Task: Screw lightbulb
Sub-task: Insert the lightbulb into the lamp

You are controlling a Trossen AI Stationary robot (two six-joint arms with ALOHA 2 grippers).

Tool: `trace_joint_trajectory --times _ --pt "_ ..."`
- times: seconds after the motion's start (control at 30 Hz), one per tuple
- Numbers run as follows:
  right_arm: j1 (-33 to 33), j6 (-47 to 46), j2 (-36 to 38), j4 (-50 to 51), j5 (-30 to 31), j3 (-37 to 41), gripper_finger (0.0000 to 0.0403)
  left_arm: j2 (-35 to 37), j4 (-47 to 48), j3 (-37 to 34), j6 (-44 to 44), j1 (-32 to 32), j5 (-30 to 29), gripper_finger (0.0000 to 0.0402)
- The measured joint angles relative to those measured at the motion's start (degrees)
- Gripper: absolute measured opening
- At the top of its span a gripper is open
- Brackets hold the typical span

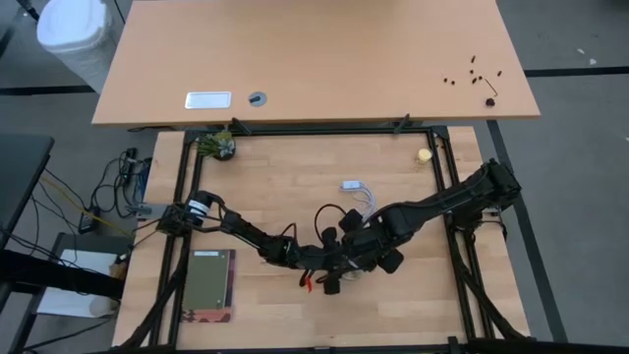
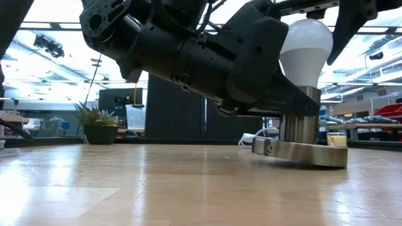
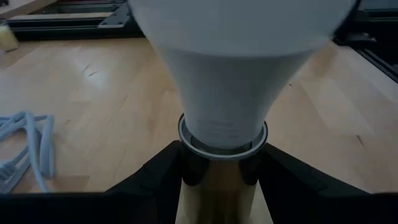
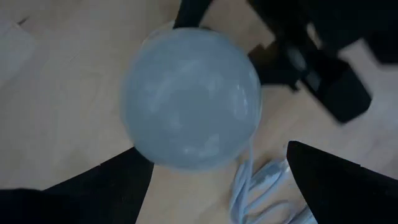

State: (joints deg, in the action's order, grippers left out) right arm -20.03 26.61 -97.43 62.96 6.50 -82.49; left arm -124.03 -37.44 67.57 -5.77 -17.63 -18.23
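From above, two dark arms meet near the middle of the one wooden table (image 1: 295, 187). The left gripper (image 1: 329, 264) and the right gripper (image 1: 362, 254) crowd together there, hiding what is between them. One potted plant (image 1: 217, 146) stands at the far left corner, one small yellowish candle (image 1: 425, 154) at the far right, one book (image 1: 210, 285) lies near the left edge.

At table height, one lightbulb (image 2: 306, 50) stands upright in the neck of one metal socket base (image 2: 300, 150), which is held slightly tilted, its left side off the table. The left gripper's dark fingers (image 2: 276, 94) clasp the neck just under the bulb. One plant (image 2: 99, 124) shows far behind.

The left wrist camera shows the single bulb (image 3: 233, 68) seated in the brass-coloured socket (image 3: 217, 186), with two fingers (image 3: 155, 180) pressed against the socket, one on each side. One coil of white cord (image 3: 31, 146) lies beside it.

The right wrist camera looks down on the bulb's globe (image 4: 191, 98); the right gripper's two fingers (image 4: 336, 180) stand spread wide on either side, apart from the glass, gripping nothing.
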Motion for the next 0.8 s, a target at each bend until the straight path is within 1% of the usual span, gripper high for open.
trace_joint_trajectory --times 0.23,0.4,0.63,0.8 --pt "-1.6 7.5 0.0 -2.7 -1.5 0.0 0.0372 0.0 0.0 0.0 1.1 0.0 2.7 0.0189" --pt "-2.7 8.0 0.0 -2.9 -1.6 0.3 0.0372 0.0 0.0 0.0 1.1 0.0 3.1 0.0188" --pt "-4.9 8.2 0.0 -6.1 -2.2 3.6 0.0372 0.0 0.0 0.0 1.1 -0.1 3.8 0.0189" --pt "-5.0 11.8 0.0 -8.2 -2.6 4.3 0.0372 0.0 -0.1 0.0 1.1 0.0 3.7 0.0189"
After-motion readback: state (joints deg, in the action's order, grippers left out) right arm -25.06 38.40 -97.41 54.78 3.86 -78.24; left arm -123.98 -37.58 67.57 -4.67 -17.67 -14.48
